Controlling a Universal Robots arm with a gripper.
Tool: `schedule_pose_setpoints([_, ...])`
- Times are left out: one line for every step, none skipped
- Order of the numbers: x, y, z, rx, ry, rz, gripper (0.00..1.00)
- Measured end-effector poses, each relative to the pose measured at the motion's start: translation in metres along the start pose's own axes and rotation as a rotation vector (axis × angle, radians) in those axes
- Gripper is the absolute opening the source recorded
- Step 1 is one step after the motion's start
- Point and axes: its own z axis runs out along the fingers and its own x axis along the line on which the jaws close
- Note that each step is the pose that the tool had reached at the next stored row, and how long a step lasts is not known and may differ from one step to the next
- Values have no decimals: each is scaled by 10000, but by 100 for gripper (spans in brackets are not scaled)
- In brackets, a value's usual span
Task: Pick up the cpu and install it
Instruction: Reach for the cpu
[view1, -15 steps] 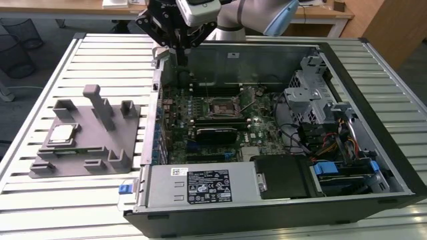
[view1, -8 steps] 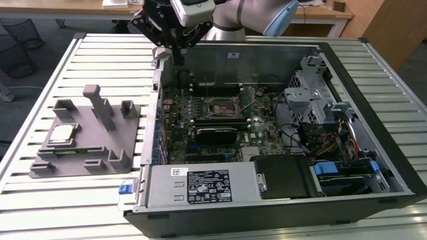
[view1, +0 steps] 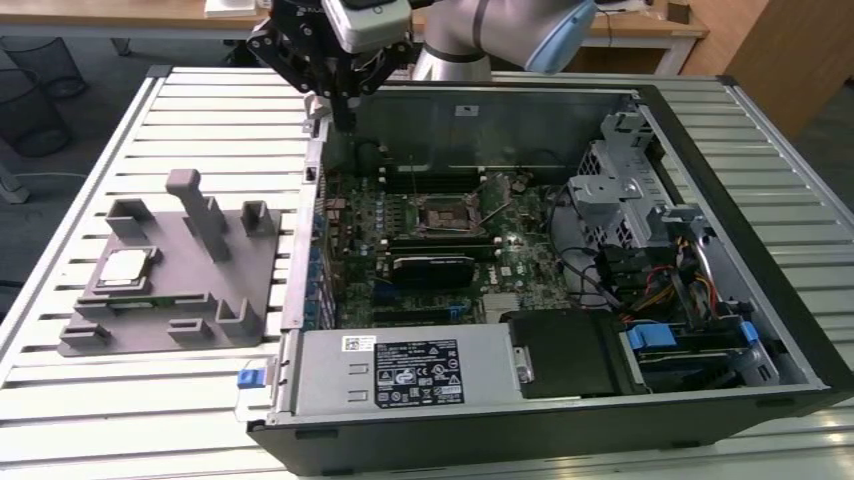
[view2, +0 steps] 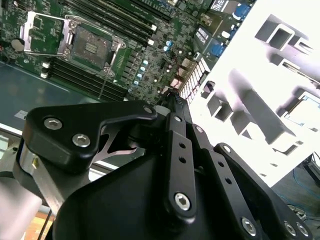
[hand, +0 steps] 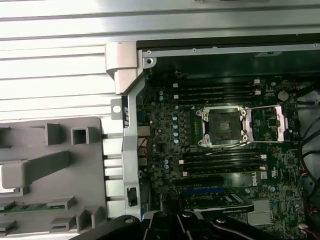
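Slatted metal table (view1: 80, 380) under open computer case (view1: 534, 440) — grey fixture (view1: 180, 292) beside it on the exterior view's left. Gripper (view1: 344, 118) pinched closed on nothing, over case's far-left corner. Open socket (view1: 437, 215) mid-board. cpu (view1: 124, 266) lying on fixture — well apart from gripper.

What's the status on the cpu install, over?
Gripper over the case rim, off the cpu. It lies on the grey fixture beside the case. Socket open, empty; no obstruction seen.

silver cpu (view1: 124, 266), grey holder (view1: 187, 312), green motherboard (view1: 529, 236), black case (view1: 534, 445)
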Motion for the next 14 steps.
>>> schedule_pose_setpoints([14,-1,0,0,0,-1,11])
schedule_pose_setpoints([28,-2,-1,0,0,-1,11])
schedule_pose_setpoints([42,-3,-1,0,0,-1,11])
schedule_pose_setpoints([56,-4,-1,0,0,-1,11])
schedule_pose_setpoints([70,-5,-2,0,0,-1,11])
schedule_pose_setpoints([85,-6,-2,0,0,-1,11])
schedule_pose_setpoints([99,-8,-2,0,0,-1,11])
schedule_pose_setpoints([114,-9,-3,0,0,-2,11])
schedule_pose_setpoints([128,-10,-3,0,0,-2,11])
schedule_pose_setpoints([144,-11,-3,0,0,-1,11])
schedule_pose_setpoints([159,-12,-4,0,0,-1,11])
schedule_pose_setpoints([176,-13,-4,0,0,0,11])
schedule_pose_setpoints([196,-15,-5,0,0,-1,11])
schedule_pose_setpoints([218,-16,-5,-1,-1,0,11])
